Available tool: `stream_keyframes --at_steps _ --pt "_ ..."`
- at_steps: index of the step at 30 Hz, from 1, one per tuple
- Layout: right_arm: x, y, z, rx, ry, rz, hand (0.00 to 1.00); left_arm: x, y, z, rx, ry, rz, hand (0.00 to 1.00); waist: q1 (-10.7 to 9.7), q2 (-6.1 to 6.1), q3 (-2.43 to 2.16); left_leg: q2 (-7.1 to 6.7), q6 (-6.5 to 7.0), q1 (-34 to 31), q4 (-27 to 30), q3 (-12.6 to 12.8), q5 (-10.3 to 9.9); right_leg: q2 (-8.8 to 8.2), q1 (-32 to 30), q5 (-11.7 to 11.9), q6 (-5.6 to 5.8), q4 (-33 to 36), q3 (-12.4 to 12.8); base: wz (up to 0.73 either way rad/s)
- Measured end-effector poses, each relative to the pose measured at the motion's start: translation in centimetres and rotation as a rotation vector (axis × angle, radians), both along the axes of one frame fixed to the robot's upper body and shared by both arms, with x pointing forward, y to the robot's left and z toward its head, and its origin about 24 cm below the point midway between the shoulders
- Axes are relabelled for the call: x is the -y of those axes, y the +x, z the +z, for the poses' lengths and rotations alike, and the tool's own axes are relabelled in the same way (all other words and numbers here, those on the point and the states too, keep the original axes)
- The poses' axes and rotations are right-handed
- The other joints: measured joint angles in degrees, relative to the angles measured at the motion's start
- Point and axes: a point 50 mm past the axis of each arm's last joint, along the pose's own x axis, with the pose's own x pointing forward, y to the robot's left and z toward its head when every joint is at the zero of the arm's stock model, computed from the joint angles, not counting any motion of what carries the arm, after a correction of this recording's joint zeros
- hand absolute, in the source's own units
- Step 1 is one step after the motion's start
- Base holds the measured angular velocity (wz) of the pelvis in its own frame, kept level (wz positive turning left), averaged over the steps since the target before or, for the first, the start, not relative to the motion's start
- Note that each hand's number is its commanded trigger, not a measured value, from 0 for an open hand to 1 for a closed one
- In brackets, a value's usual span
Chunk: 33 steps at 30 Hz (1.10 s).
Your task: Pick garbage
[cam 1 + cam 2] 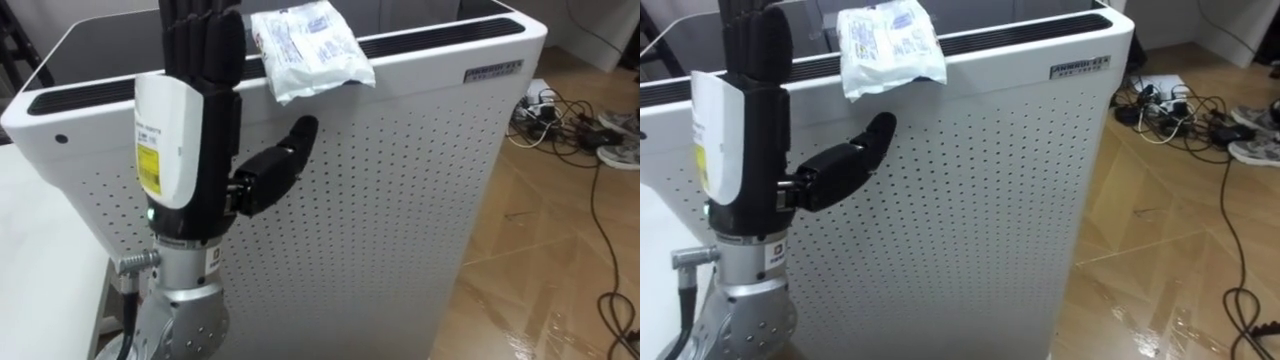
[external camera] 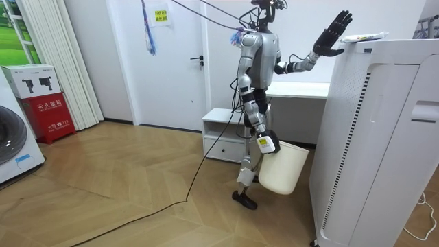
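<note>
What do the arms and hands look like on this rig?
The left hand has black fingers and a black thumb, with a white tag bearing a yellow label on its back. Below it come a silver metal wrist and forearm, with a bolt at the side. In the room view the right hand carries the same white tag with a yellow label, under a silver arm.

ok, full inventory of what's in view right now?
packet: 1, white, on the appliance's top front edge
appliance: 1, white, perforated front, before the robot
bin: 1, white, low at the robot's side
cables: tangle, dark, on the floor beyond the appliance
desk: 1, white, at the robot's left
drawer unit: 1, white, below the desk
red box: 1, red, room view's left
white box: 1, white, on the red box
washing machine: 1, white, room view's left edge
left robot hand: 1, black, open, raised beside the packet
right robot hand: 1, low, at the bin's rim
</note>
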Motion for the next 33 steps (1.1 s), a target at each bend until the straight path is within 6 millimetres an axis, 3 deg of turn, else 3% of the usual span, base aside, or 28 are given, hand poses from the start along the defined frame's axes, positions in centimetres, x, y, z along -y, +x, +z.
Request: stream_keyframes --at_steps 9,10,12,13,18,24,33 --pt "0.1 -0.1 0.0 -0.009 0.006 0.001 1.00 -0.6 0.6 -0.3 -0.066 0.061 0.052 0.03 -0.33 -0.07 0.07 -0.01 0.00 -0.10 -0.21 0.87 0.00 -0.04 -0.06 0.01 0.02 -0.16 0.34 -0.03" --pt "0.2 -0.1 0.0 -0.010 0.006 0.004 1.00 -0.6 0.6 -0.3 -0.072 0.067 0.054 0.46 -0.40 -0.07 0.08 -0.02 0.00 -0.12 -0.21 0.87 0.00 -0.07 -0.04 0.01 0.02 -0.16 0.30 0.04" --pt "0.5 -0.1 0.0 -0.021 0.006 0.012 1.00 -0.8 0.8 -0.5 -0.100 0.096 0.064 0.86 -0.61 -0.08 0.09 -0.04 0.00 -0.17 -0.20 0.83 0.00 -0.14 0.00 0.02 0.04 -0.15 0.22 0.02" --pt "0.6 -0.1 0.0 -0.025 0.005 0.014 1.00 -0.8 0.8 -0.6 -0.109 0.103 0.067 1.00 -0.63 -0.08 0.09 -0.04 0.00 -0.17 -0.20 0.83 0.00 -0.16 0.01 0.02 0.05 -0.14 0.23 0.00" --pt "1.2 -0.2 0.1 -0.042 0.004 -0.002 1.00 -0.8 1.3 -1.4 -0.190 0.172 0.081 1.00 -1.22 0.55 0.19 -0.09 0.15 -0.25 -0.02 0.88 0.09 -0.23 -0.01 0.13 0.21 0.01 0.14 0.00" --pt "1.8 0.1 0.3 -0.061 -0.005 -0.018 1.00 -0.9 1.9 -0.9 -0.218 0.200 0.121 1.00 -1.03 1.63 -0.23 -0.27 0.40 -0.01 -0.08 1.01 0.26 -0.67 0.04 0.20 0.33 0.02 0.53 0.00" --pt "2.5 0.4 0.5 -0.078 -0.031 -0.013 1.00 -0.9 2.7 0.3 -0.194 0.208 0.145 1.00 -0.79 1.98 0.06 -0.37 0.40 1.30 -1.17 1.56 0.65 -0.66 0.68 0.26 0.30 -0.09 0.73 -0.01"
